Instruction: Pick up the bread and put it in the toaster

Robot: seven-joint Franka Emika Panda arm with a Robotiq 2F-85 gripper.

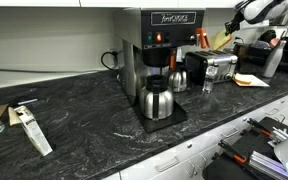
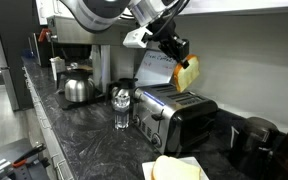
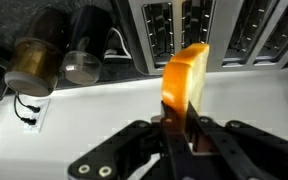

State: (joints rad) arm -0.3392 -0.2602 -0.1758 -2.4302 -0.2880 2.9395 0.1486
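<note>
My gripper [image 2: 177, 52] is shut on the bread [image 2: 187, 72], a small tan-yellow slice that hangs on edge in the air above the toaster [image 2: 174, 115]. In the wrist view the bread [image 3: 184, 72] stands between my fingers [image 3: 181, 122], with the toaster's slots [image 3: 184, 28] beyond it. The toaster is a low chrome box with dark ends; it also shows in an exterior view [image 1: 211, 66], where my gripper [image 1: 229, 32] holds the bread [image 1: 220, 40] above it.
A tall coffee machine [image 1: 154, 45] with steel carafes [image 1: 158, 100] stands beside the toaster. A glass shaker [image 2: 122, 108] stands in front of the toaster. A pale flat sheet [image 2: 174, 169] lies on the dark counter [image 1: 84, 105]. Two dark jars [image 3: 54, 58] sit beside the toaster.
</note>
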